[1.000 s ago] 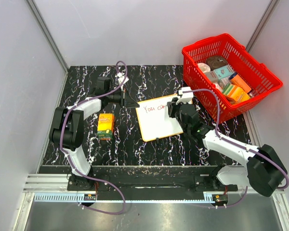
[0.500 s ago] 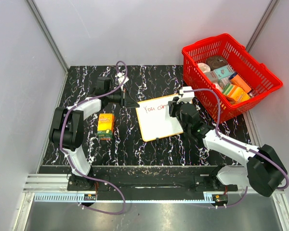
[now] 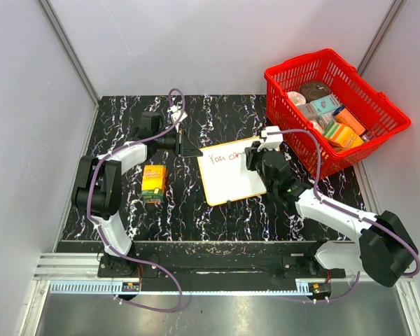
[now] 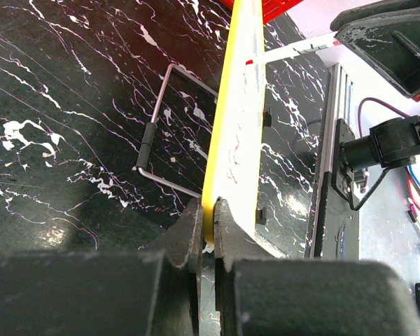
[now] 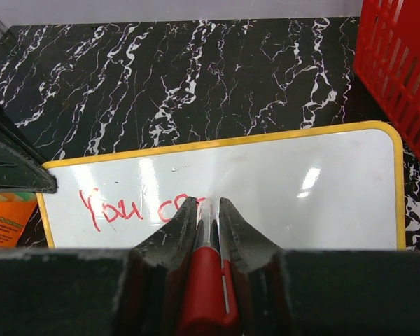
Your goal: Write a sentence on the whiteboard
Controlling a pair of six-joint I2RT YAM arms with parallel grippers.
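Note:
The whiteboard [image 3: 229, 170] with its orange-yellow rim is held up at a tilt in the middle of the black marble table. Red marker words "You ca" [image 5: 129, 208] run along its top left. My left gripper [image 3: 190, 151] is shut on the board's left corner rim [image 4: 208, 218]. My right gripper [image 3: 250, 158] is shut on a red marker [image 5: 208, 283], tip down on the board just right of the last red letter. The tip itself is hidden between the fingers [image 5: 173, 234].
A red basket [image 3: 334, 105] full of packaged goods stands at the back right, close to my right arm. An orange juice carton [image 3: 153, 183] lies left of the board. A wire stand [image 4: 157, 133] shows under the board's edge.
My right gripper with the marker has shifted very slightly on the board. The left arm and the board have not moved.

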